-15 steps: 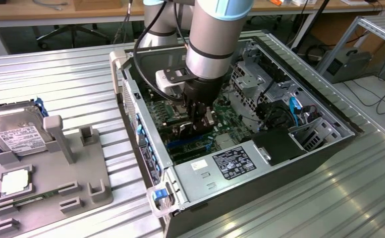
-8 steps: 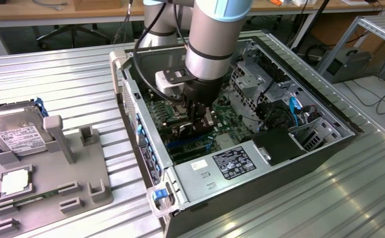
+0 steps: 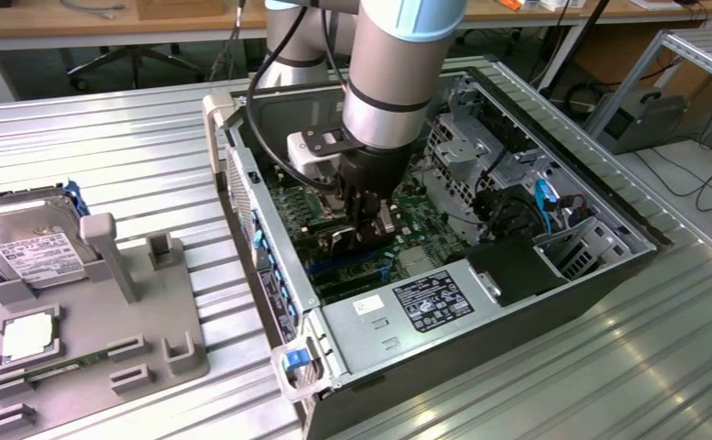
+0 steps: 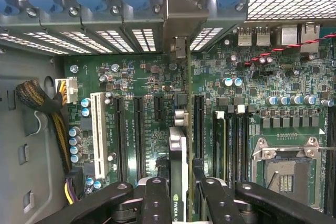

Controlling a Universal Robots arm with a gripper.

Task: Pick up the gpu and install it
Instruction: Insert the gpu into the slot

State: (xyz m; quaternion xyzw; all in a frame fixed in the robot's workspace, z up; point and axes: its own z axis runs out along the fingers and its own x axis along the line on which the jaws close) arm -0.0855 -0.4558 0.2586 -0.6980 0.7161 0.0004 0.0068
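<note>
Gripper (image 4: 178, 195) clamped on gpu (image 4: 178, 150), card held edge-on, down inside open pc case (image 3: 600, 275) over motherboard (image 4: 142, 77). Bracket end near rear slot covers (image 4: 105, 40).

Risk, imo: card edge slightly off from slot = jams or scrapes board; bracket could catch on rear frame.

Wrist view gives card-to-slot lineup. Exterior view gives whole case, plus gray tray (image 3: 147, 362) with hard drive (image 3: 32, 247) well apart on table (image 3: 124, 156).
</note>
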